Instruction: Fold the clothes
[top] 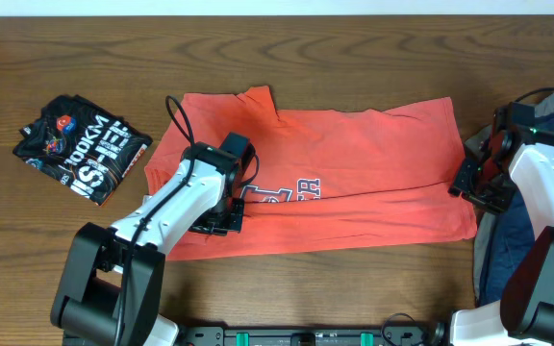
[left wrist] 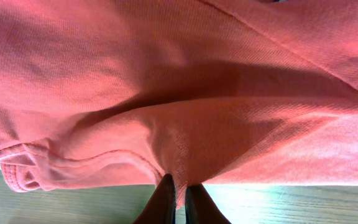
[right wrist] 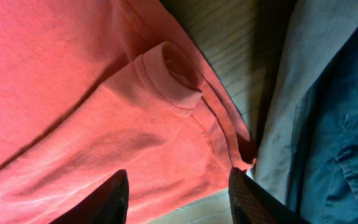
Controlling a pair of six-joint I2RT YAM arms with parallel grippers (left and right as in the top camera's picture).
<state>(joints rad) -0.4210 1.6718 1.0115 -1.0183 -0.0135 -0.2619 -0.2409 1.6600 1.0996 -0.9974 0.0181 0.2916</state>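
Pinching a small ridge of fabric, the left fingers are pressed together on the near edge of the coral-red T-shirt, with only that thin fold between them. Beyond these fingers the red cloth fills the left wrist view. A rolled hem bunches to their left, and a strip of the wooden surface shows beside them.

The right fingers stand about half apart, grip nothing, and hang over the shirt's opposite end. Red fabric lies between and ahead of them, and a ribbed sleeve cuff curls up just beyond. To their right lie one grey garment and one navy garment, overlapping in a pile at the surface's edge.

From overhead, the single red shirt lies spread between the two sets of fingers, with a long crease running along it. Navy-and-white block lettering shows just beside the left fingers. The fold and the arm cut it off, so it cannot be read.

One black T-shirt lies folded, well apart from the left fingers on their outer side. It bears large white capitals and small red and blue marks. The print sits at an angle and is broken by folds, so I cannot tell the wording.
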